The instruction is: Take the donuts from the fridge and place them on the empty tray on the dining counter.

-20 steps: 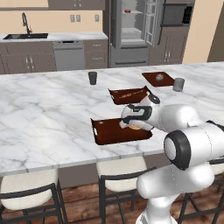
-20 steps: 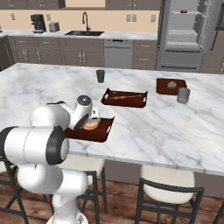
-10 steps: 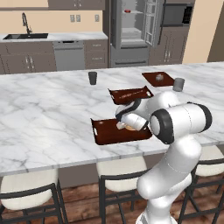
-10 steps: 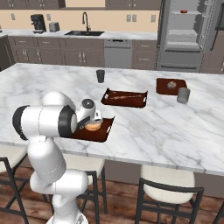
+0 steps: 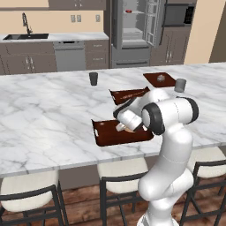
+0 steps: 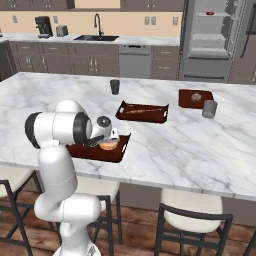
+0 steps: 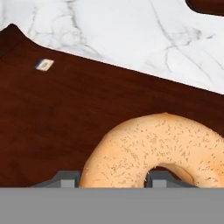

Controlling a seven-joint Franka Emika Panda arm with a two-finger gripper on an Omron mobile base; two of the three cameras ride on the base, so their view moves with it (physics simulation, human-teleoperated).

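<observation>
- far left, past the dining counter (image 5: 48,110), a sink (image 5: 25,36) sits in the back worktop, with a dishwasher (image 5: 69,57) to its right.
- a dark cup (image 5: 93,78) stands on the far side of the dining counter, left of centre.
- the tray (image 5: 106,132) lies near the counter's near edge, in front of the robot; its wood shows dark reddish-brown in the hand view, with marble beyond its far rim.
- the orange-tan donut (image 7: 162,151) rests on that tray, toward its right end.
- the gripper (image 7: 107,179) is low over the tray; its two fingertips (image 7: 66,180) straddle the near side of the donut's ring, one outside the ring and one at its hole, so the fingers are clasped around the donut.
- a second brown tray (image 5: 128,94) lies just beyond, further across the counter, with a thin long thing on it that i cannot make out.
- the fridge (image 5: 134,31) stands at the far wall with a door swung wide; the pink-red donut (image 5: 128,11) sits on an upper shelf inside.
- to the right, a small brown board (image 6: 195,98) carries a pale lump, and a grey cup (image 6: 209,108) stands just beside it.
- pale-seated stools (image 6: 192,215) line the near side of the counter.
</observation>
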